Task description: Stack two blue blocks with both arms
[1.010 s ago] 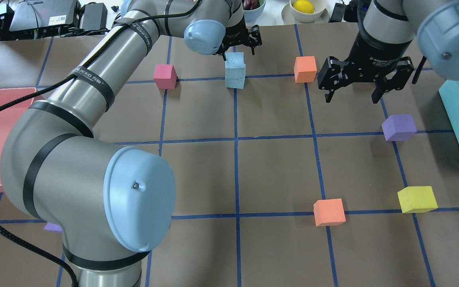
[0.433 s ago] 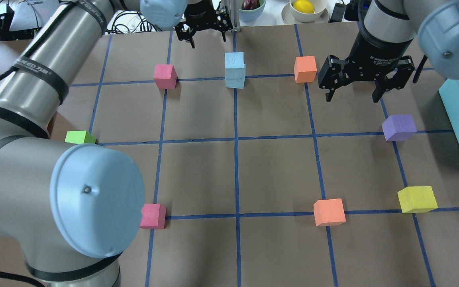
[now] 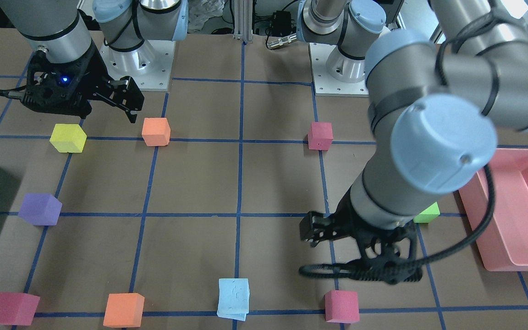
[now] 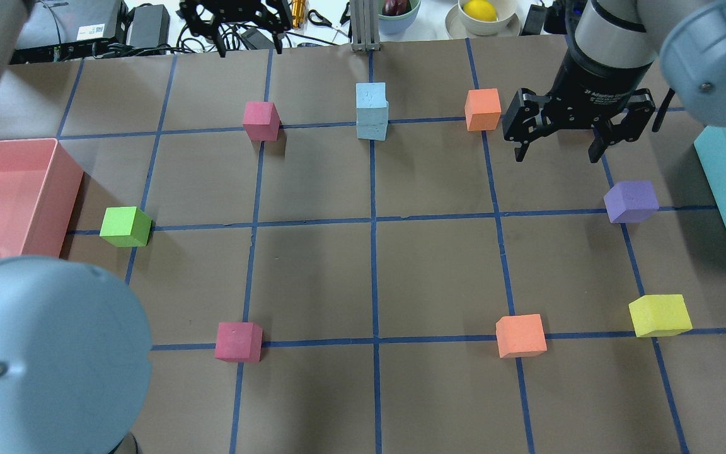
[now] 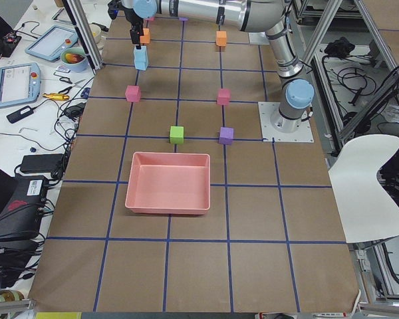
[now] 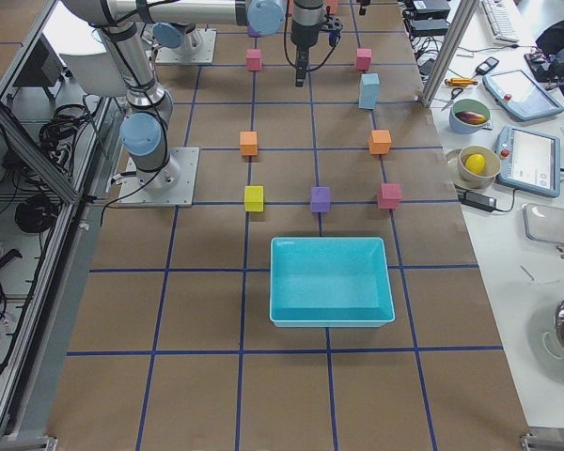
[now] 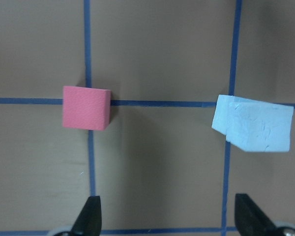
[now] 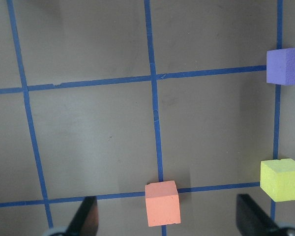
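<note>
two blue blocks (image 4: 372, 110) stood one on the other at the far side of the table (image 4: 438, 277), where the middle tape line met the last cross line. both were pale sky-blue foam, with small dents and scuffs on their faces. the top block (image 7: 260, 129) sat a little twisted on the bottom block (image 7: 220, 115), so a corner of the lower one stuck out to one side in the left wrist view. nothing touched the stack. in the overhead view it stood between a pink block (image 4: 261, 120) on its left and an orange block (image 4: 483, 108) on its right, both on the same line and well apart from it.

the left gripper (image 7: 167, 197) hung above the table near the pink block, clear of the stack. its jaws were wide apart with nothing between them, and its camera looked down on the pink block and the stack. the right gripper (image 4: 555, 156) hovered high above the near side of the table, jaws also spread and empty.

nearer the robot lay a purple block (image 4: 631, 200), a yellow block (image 4: 659, 314), a second orange block (image 4: 520, 335), a green block (image 4: 125, 226) and a second pink block (image 4: 238, 341). a pink tray (image 4: 60, 202) sat at the left edge and a teal bin (image 4: 725, 195) at the right.
</note>
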`<state>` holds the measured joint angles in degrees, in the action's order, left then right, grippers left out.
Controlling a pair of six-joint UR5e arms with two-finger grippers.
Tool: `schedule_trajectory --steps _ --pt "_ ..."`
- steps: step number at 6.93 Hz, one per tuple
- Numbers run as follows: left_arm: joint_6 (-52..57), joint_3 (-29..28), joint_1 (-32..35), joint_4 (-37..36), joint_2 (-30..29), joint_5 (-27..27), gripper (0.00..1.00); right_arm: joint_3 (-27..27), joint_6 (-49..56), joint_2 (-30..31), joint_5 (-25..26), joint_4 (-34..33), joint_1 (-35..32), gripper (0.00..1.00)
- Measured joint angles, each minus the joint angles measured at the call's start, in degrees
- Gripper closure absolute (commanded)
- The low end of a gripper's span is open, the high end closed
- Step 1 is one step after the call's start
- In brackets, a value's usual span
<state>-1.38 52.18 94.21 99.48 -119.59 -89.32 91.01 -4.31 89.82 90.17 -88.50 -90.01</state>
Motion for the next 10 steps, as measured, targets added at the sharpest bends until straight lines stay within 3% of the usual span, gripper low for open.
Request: schedule_trajectory --steps 1,3,4,7,10 --pt "1.62 1.19 -0.47 4.41 4.25 -0.36 0.09 0.03 0.0 0.0 0.0 0.01 0.0 0.0" --pt "2.59 8.23 -0.6 5.7 12.27 0.14 0.08 0.04 0.0 0.0 0.01 0.02 0.0 0.0" --pt "2.91 13.5 -0.62 2.98 15.99 0.49 0.0 0.05 0.0 0.0 0.01 0.0 0.01 0.0" --pt "2.54 30.12 -1.02 -10.9 24.59 0.3 0.0 -0.05 -0.05 0.0 -0.03 0.0 -0.02 0.0" --pt "2.5 34.67 -5.06 -12.91 28.29 -0.13 0.0 -0.35 -0.29 0.0 -0.09 0.0 0.04 0.0"
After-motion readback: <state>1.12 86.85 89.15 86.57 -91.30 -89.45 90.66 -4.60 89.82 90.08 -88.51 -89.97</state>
